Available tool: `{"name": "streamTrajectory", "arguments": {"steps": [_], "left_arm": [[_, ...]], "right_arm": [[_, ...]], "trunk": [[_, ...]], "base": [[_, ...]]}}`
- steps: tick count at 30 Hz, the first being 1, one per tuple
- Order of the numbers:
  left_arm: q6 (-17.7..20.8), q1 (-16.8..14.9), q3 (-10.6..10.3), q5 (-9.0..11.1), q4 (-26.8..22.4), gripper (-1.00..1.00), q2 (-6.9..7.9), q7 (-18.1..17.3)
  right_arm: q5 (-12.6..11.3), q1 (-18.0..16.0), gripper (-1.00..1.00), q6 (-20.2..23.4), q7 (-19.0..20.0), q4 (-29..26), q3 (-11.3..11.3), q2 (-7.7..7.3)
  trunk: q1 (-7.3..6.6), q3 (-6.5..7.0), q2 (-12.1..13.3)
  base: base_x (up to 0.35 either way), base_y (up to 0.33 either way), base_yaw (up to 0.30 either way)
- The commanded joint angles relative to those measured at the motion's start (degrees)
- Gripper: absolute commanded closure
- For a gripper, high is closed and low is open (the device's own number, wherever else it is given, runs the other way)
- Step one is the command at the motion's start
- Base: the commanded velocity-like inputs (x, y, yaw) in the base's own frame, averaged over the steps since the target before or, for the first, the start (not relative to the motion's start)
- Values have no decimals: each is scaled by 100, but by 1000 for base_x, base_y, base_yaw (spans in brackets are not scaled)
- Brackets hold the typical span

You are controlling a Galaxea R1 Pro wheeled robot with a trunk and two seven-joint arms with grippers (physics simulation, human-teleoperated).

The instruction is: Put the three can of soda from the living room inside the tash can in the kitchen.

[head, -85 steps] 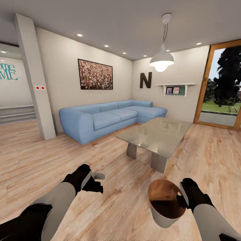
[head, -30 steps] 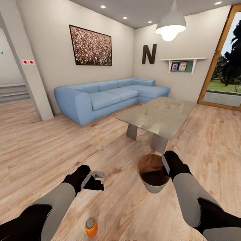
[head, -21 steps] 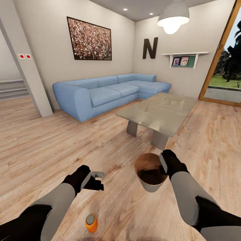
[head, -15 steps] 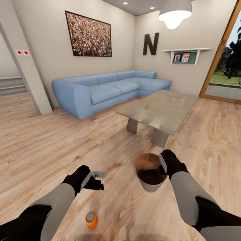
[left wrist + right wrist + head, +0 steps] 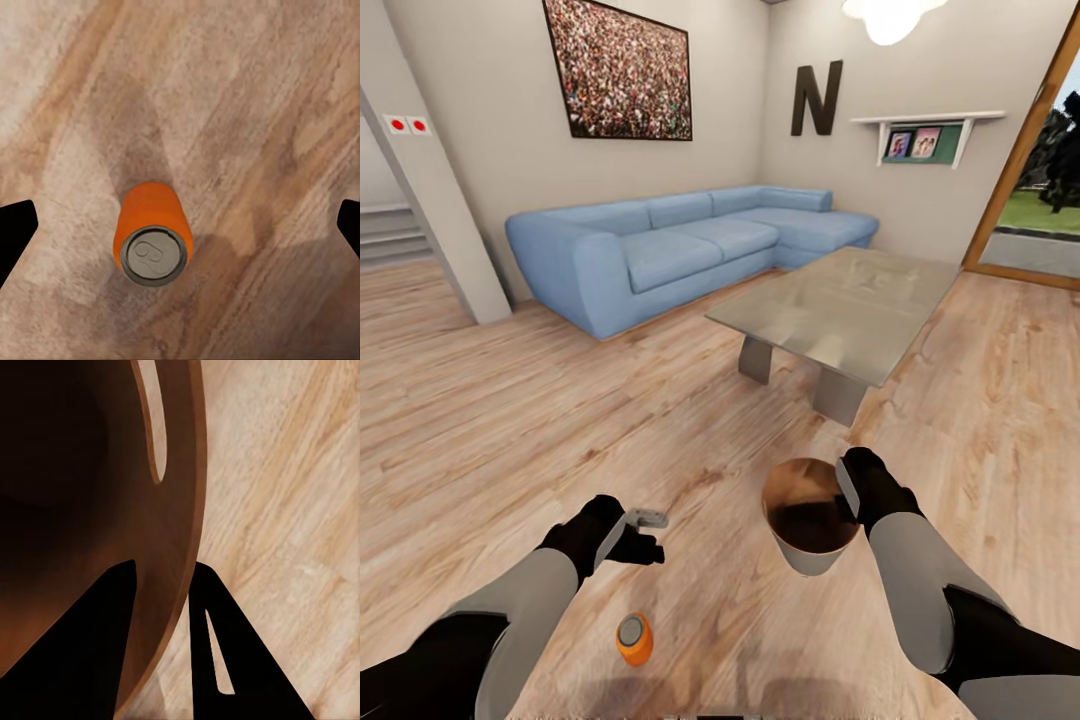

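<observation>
One orange can of soda (image 5: 633, 639) (image 5: 152, 234) stands upright on the living room's wood floor, close in front of me. My left gripper (image 5: 645, 535) (image 5: 180, 229) hangs open above it, a fingertip (image 5: 15, 232) wide on either side of the can and not touching it. The tash can (image 5: 808, 528), pale grey outside and coppery brown inside (image 5: 82, 472), is lifted off the floor. My right gripper (image 5: 847, 497) (image 5: 161, 615) is shut on its rim, one finger inside and one outside. The other two cans and the kitchen are out of view.
The glass-topped low table (image 5: 840, 310) stands just beyond the tash can. Behind it, the long light-blue sofa (image 5: 660, 245) runs along the back wall. A grey pillar (image 5: 430, 190) rises at the far left and a glass door (image 5: 1040, 200) opens at the right.
The head view has tilted downward, bringing the orange can into the picture. The right arm has drawn the tash can in from the right and higher; the left gripper has kept its place.
</observation>
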Motion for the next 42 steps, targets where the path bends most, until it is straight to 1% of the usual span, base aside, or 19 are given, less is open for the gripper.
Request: {"name": "streamTrajectory", "arguments": {"steps": [1, 6, 12, 15, 17, 20, 29, 38, 39, 40, 42], "left_arm": [[-15, 1, 1, 3, 8, -100, 17, 0], [-143, 23, 1, 23, 96, -100, 149, 0], [-261, 81, 2, 32, 120, -100, 193, 0], [-281, 88, 2, 34, 123, -100, 197, 0], [-244, 22, -51, 61, 56, -100, 196, 32], [-246, -77, -51, 61, 56, -100, 195, 31], [-246, -80, -51, 61, 56, -100, 195, 31], [-247, -79, -51, 61, 59, -100, 196, 30], [-272, -88, -18, 79, 25, -100, 183, 43], [-280, -91, 15, 86, -8, -100, 180, 49], [-296, -97, 80, 100, -73, -100, 172, 59]], "right_arm": [[-7, -4, 100, 0, 9, -1, 2, 0], [-4, -4, 100, 0, 8, 3, 2, 0], [-2, -4, 100, 0, 10, 7, 15, 2], [-1, -4, 100, 0, 10, 11, 18, 3], [-24, -22, 100, 0, 57, -37, 80, 3], [-53, -22, 100, 0, 129, -97, 93, 4], [-29, -22, 100, 0, 130, -97, 93, 4], [-53, -22, 100, 0, 131, -92, 92, 5], [-43, -25, 100, -33, 156, -57, 93, 38], [52, -24, 100, -43, 178, -23, 96, 70], [129, -24, 100, -77, 223, 50, 102, 134]], "trunk": [[1, -22, -3], [14, -133, -9], [14, -133, -9], [14, -133, -9], [15, -133, -10], [15, -133, -10], [15, -133, -10], [15, -133, -10], [15, -133, -10], [15, -133, -10], [15, -133, -10]], "base": [[0, 0, 0], [0, 0, 0], [0, 0, 0], [0, 0, 0], [0, 0, 0], [0, 0, 0], [0, 0, 0], [0, 0, 0], [0, 0, 0], [0, 0, 0], [0, 0, 0]]}}
